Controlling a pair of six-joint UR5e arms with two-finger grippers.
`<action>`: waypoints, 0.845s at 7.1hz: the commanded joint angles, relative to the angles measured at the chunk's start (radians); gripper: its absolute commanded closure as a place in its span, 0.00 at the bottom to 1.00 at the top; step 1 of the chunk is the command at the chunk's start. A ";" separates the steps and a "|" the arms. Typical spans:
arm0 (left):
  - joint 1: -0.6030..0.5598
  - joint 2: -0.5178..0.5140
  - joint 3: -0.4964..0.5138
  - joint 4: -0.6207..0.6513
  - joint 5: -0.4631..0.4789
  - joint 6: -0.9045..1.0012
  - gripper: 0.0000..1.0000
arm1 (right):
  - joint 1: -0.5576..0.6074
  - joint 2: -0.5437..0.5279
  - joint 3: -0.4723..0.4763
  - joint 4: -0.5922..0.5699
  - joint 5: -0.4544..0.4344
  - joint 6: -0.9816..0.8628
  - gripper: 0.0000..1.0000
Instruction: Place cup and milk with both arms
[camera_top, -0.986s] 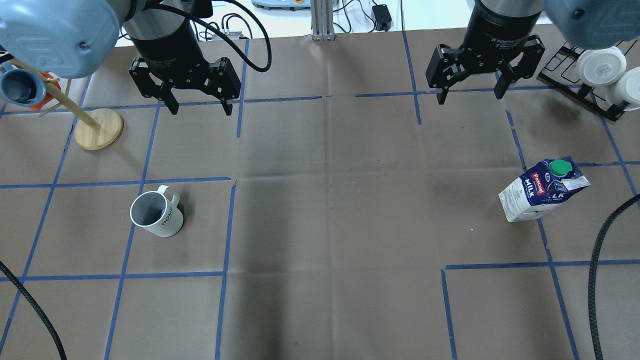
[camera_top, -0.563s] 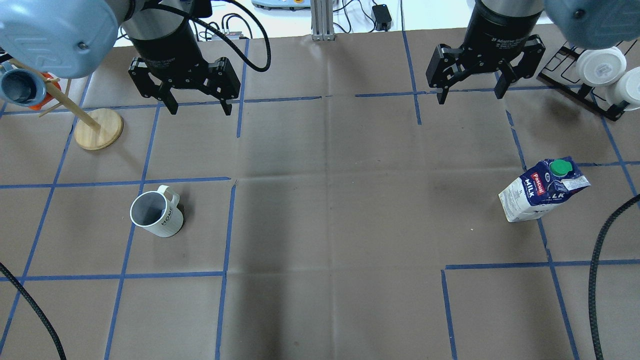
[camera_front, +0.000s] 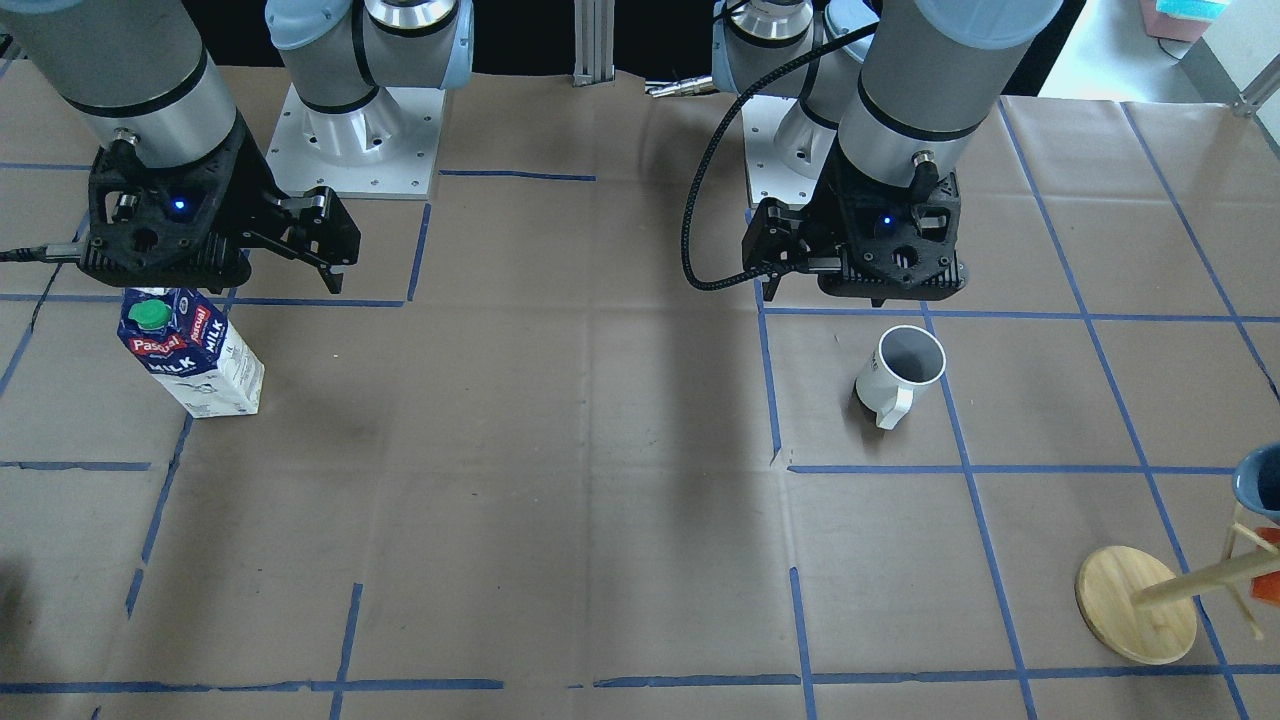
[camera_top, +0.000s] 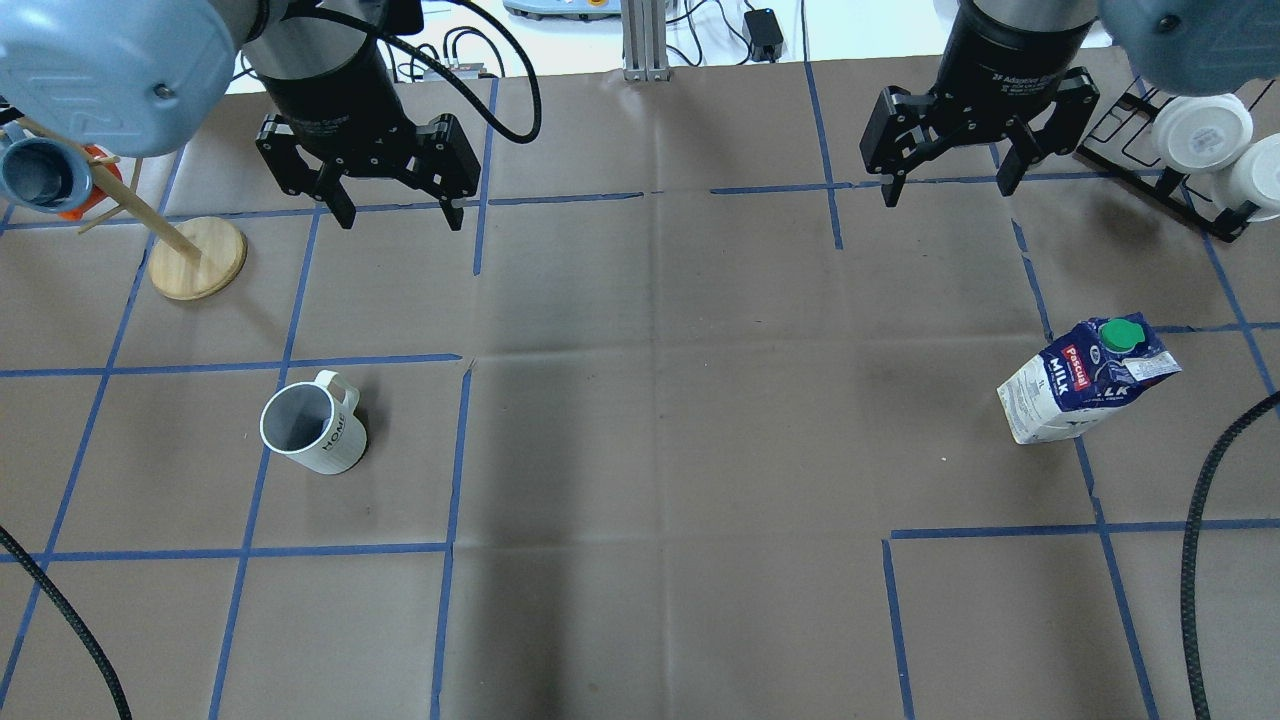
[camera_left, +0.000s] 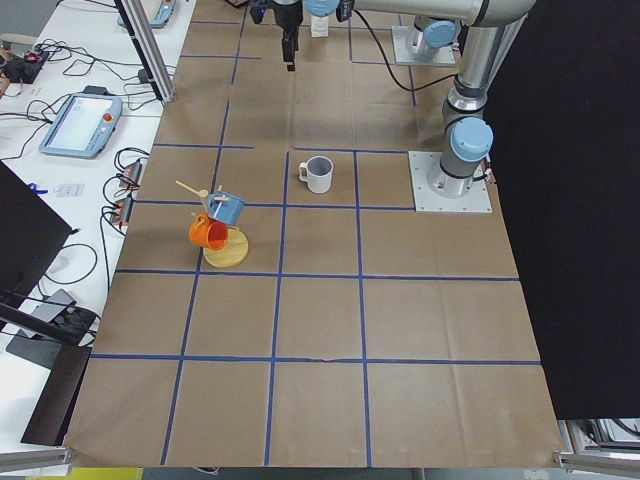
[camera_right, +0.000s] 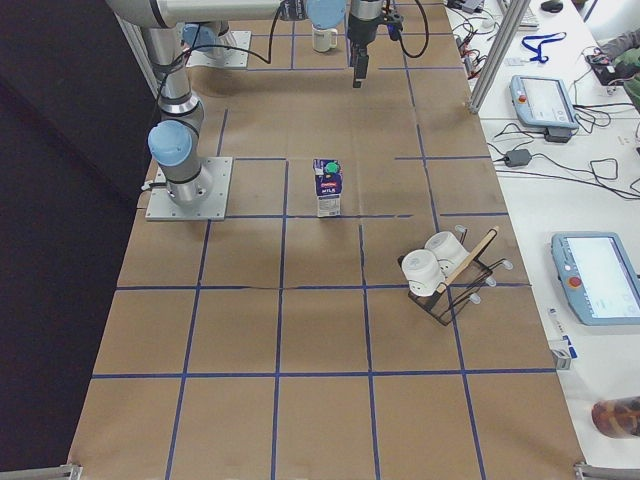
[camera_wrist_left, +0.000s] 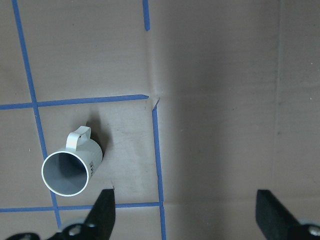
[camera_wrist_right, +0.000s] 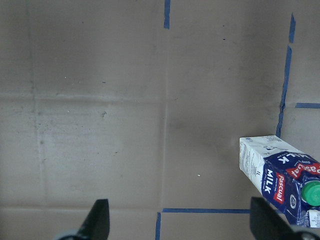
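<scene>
Overhead view. White ceramic mug (camera_top: 310, 432), grey inside, loop handle: upright on the brown-paper tabletop (camera_top: 660, 450), left of centre, inside a blue-tape square. The handle points to the upper right of the frame.

Gable-top milk carton (camera_top: 1085, 382), dark blue top, white lower body, green screw cap: upright at the right of the frame, base touching a tape line. Mug and carton are well apart.

Left end effector (camera_top: 400, 218): black, fingers spread wide, holding nothing, at the upper left of the frame and well apart from the mug. In the left wrist view the mug sits at lower left, outside the gap, beside one finger (camera_wrist_left: 104, 212).

Right end effector (camera_top: 945, 195): fingers spread wide, empty, at the upper right of the frame. In the right wrist view the carton sits at lower right, close to one finger (camera_wrist_right: 267, 217).

Wooden mug tree (camera_top: 197, 258) at far upper left. Black wire rack (camera_top: 1150, 192) with white cups at far upper right.
</scene>
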 joint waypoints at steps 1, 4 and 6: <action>-0.002 0.010 0.004 -0.002 0.004 -0.001 0.00 | 0.001 0.000 0.000 0.000 -0.001 -0.001 0.00; -0.002 0.026 -0.004 -0.015 0.004 0.002 0.00 | 0.003 0.000 0.000 0.000 0.001 -0.001 0.00; 0.005 0.009 0.020 -0.012 0.041 -0.001 0.00 | 0.003 0.000 0.000 0.000 0.001 -0.001 0.00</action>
